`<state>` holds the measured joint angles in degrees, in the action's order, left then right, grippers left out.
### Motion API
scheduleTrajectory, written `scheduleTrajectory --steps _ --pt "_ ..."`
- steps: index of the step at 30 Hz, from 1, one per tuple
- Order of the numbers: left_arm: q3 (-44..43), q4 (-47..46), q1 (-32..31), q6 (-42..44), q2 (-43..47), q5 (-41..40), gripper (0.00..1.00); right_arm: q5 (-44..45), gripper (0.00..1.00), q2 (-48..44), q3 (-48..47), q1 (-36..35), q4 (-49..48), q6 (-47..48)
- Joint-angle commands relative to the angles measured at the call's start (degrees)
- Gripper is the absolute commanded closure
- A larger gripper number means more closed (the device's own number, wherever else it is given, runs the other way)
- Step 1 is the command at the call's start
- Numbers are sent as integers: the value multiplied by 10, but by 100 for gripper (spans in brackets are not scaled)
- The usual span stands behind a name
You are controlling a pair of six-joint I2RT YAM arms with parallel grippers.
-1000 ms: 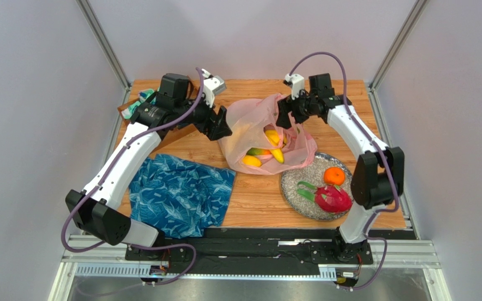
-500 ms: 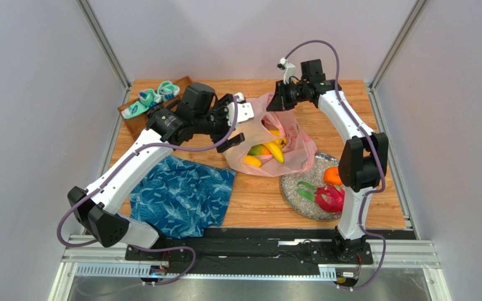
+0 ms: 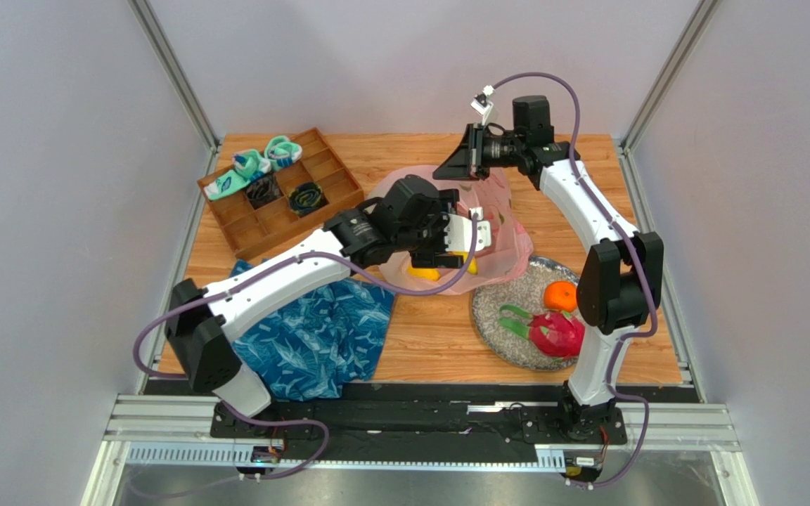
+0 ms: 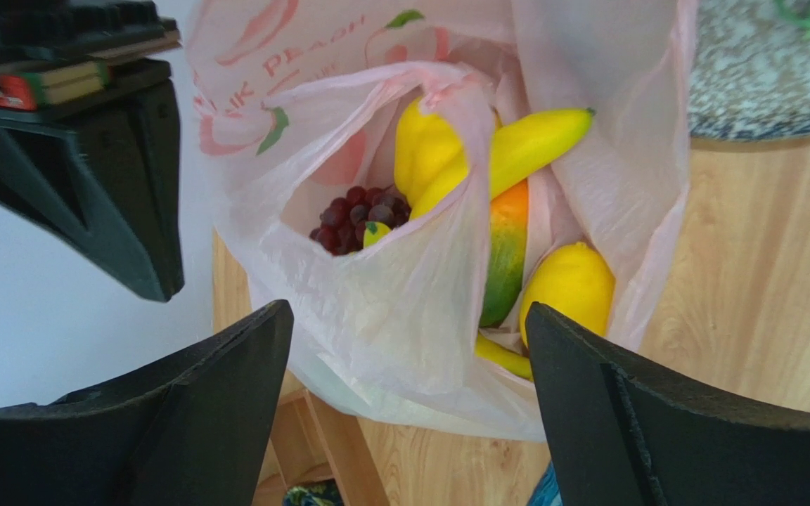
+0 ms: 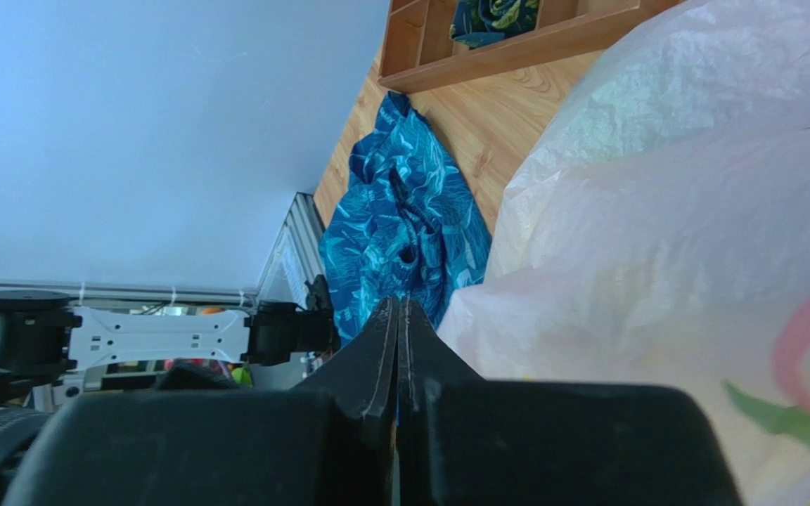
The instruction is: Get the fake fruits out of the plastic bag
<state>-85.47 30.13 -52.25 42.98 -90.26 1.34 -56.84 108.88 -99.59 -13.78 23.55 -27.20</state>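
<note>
Your left fingers point(image 3: 460, 237) stand wide apart and hold nothing, poised over the mouth of the plastic bag point(image 4: 304, 137). That spread suits a fist-sized fruit. Between them, past a loose fold of film, lie the grapes point(image 4: 362, 216), a banana point(image 4: 525, 142) and a mango point(image 4: 504, 258). The lemon point(image 4: 573, 290) sits just beyond the tip of one finger.

Your right fingers point(image 5: 399, 327) are pressed together at the bag's far rim, probably to hold the mouth up. The views do not show whether they pinch any film; the bag lies just beside their tips.

The fold draped over the grapes stands in your way, and the fruits crowd one another, so the banana or lemon looks the easier pick. Beyond the lemon-side finger, the plate point(image 3: 494, 327) holds the orange point(image 3: 560, 296) and dragon fruit point(image 3: 559, 333), already out of the bag. Behind the left fingers, a blue leaf-patterned cloth point(image 3: 304, 343) and a wooden divider tray point(image 3: 272, 200) rest on the worktop point(image 3: 430, 337).
</note>
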Motion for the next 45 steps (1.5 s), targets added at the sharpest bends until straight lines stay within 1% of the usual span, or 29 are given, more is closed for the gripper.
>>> scheduleTrajectory --steps 1,4,7,9,10,11,12,13,14,15,17,19,21,25,27,32,37,38,39,40,42,43,44,45 --pt "-25 -51 0 7 -31 -52 12 -28 100 -15 6 4 -50 -54" --pt "-43 -40 -7 28 -55 -49 13 -27 100 -17 8 6 -61 -63" --pt "-95 10 -18 13 -87 -70 16 -26 100 -21 7 13 -69 -70" --pt "-123 42 -21 -3 -94 -75 16 -14 88 -27 5 21 -55 -61" --pt "-129 50 -22 -11 -94 -76 16 1 78 -35 3 25 -33 -48" --pt "-131 58 -22 -13 -91 -78 16 48 58 -40 2 29 29 -27" --pt "-129 60 -22 -17 -79 -78 16 72 50 -46 8 36 58 19" --pt "-126 59 -22 -25 -70 -80 16 86 46 -53 17 38 82 43" --pt "-124 62 -21 -32 -63 -87 16 106 41 -61 27 41 129 64" --pt "-123 65 -22 -38 -44 -88 16 111 40 -64 47 41 154 103" --pt "-115 73 -22 -60 -23 -87 15 122 36 -64 75 41 193 126" --pt "-104 76 -21 -71 10 -74 15 126 34 -62 104 41 194 145" --pt "-90 78 -21 -76 32 -68 15 137 32 -49 109 41 184 150" --pt "-87 85 -21 -75 40 -74 15 168 30 -6 84 41 176 171" --pt "-92 87 -21 -75 37 -77 15 184 30 25 60 41 175 181" --pt "-111 93 -21 -78 26 -77 15 224 30 64 18 39 187 223" --pt "-120 94 -21 -84 9 -71 15 226 32 91 3 37 172 232" --pt "-124 93 -21 -85 7 -71 15 226 37 100 -1 34 173 234" --pt "-126 94 -21 -84 4 -69 15 221 45 103 -9 33 176 239" --pt "-128 97 -21 -83 4 -66 15 211 65 106 -14 34 178 239" --pt "-129 102 -20 -72 7 -60 15 177 78 100 -24 34 192 234" --pt "-127 110 -20 -64 10 -49 14 163 86 92 -31 35 203 227" --pt "-124 115 -18 -57 17 -37 14 123 90 74 -37 37 208 220" --pt "-121 118 -13 -41 24 -24 13 105 93 63 -44 37 215 204"
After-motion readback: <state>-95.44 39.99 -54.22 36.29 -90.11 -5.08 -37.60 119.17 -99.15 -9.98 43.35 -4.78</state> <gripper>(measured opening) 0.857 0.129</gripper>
